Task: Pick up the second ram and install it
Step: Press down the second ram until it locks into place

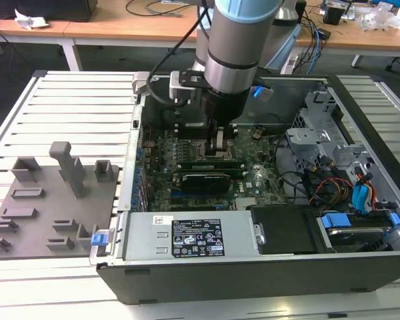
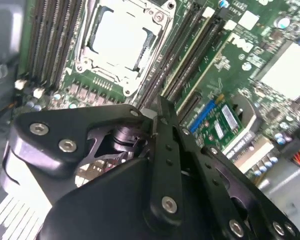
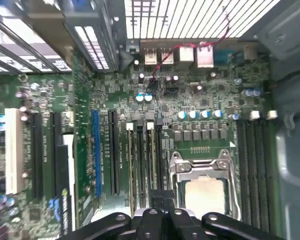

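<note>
On the exterior view's left, the grey slotted tray (image 1: 50, 207) lies on the table beside the open computer case (image 1: 253, 267). Toward the middle, the gripper (image 1: 217, 143) reaches down over the motherboard (image 1: 253, 177) — its jaws look drawn nearly together, and I cannot tell whether anything sits between them. Just beyond its fingertips (image 3: 160, 197) in the first wrist view, the second ram (image 3: 151, 155) stands in a slot beside the processor socket (image 3: 202, 182).
</note>
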Controlling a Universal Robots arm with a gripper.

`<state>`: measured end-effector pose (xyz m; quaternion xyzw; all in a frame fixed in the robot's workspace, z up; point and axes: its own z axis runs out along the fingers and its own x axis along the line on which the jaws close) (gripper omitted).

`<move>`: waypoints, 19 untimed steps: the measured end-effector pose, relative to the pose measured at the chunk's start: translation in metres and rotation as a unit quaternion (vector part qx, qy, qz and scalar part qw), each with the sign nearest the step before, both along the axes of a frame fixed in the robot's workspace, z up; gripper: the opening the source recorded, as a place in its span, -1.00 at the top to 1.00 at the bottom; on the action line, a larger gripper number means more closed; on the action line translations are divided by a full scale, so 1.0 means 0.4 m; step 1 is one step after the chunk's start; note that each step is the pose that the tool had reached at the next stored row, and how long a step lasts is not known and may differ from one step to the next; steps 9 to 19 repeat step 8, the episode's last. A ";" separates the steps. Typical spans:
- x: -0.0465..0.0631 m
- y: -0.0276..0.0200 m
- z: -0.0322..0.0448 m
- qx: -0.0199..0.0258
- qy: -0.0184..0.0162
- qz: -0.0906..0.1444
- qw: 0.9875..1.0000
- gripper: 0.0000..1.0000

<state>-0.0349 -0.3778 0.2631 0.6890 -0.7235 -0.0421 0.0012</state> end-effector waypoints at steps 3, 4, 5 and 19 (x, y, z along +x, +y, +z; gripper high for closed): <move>0.001 0.000 0.017 0.000 0.000 0.000 1.000 0.79; 0.001 0.000 0.018 0.000 0.000 0.000 1.000 0.79; 0.001 0.000 0.018 0.000 0.000 0.000 1.000 0.79; 0.001 0.000 0.018 0.000 0.000 0.000 1.000 0.79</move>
